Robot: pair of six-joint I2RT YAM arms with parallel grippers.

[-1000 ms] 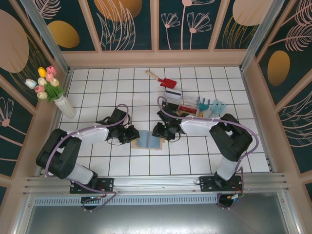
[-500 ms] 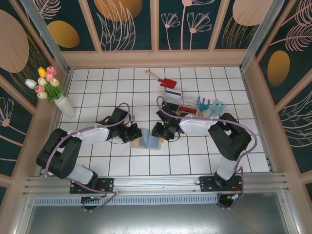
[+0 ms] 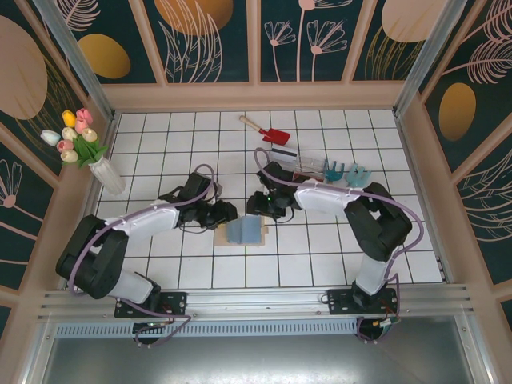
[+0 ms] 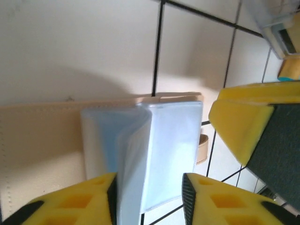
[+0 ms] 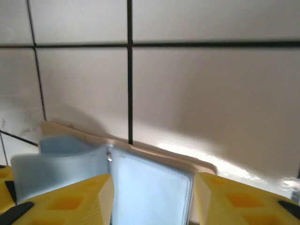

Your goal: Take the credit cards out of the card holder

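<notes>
The card holder (image 3: pixel 244 232) lies open on the white tiles, tan outside and blue-grey pocket leaves inside. My left gripper (image 3: pixel 226 214) is at its left edge and my right gripper (image 3: pixel 258 206) at its far right corner. In the left wrist view the left gripper (image 4: pixel 150 201) stands open, a raised pocket leaf (image 4: pixel 164 145) between its yellow fingers (image 4: pixel 70 204). The right gripper (image 5: pixel 152 201) is open too, astride another leaf (image 5: pixel 150 192). The pockets that show look pale, with no card visible in them. A pale credit card (image 3: pixel 282 152) with a dark stripe lies by the tray.
A clear plastic tray (image 3: pixel 310 168) with teal toy tools (image 3: pixel 346 173) stands behind the right arm. A red toy shovel (image 3: pixel 268 131) lies further back. A vase of tulips (image 3: pixel 100 164) stands at the left wall. Wooden walls ring the tiled floor.
Both grippers have opened wider at the card holder. Its blue-grey leaves, partly raised a second ago, now stand up higher between the fingers, and the holder has shifted slightly.
</notes>
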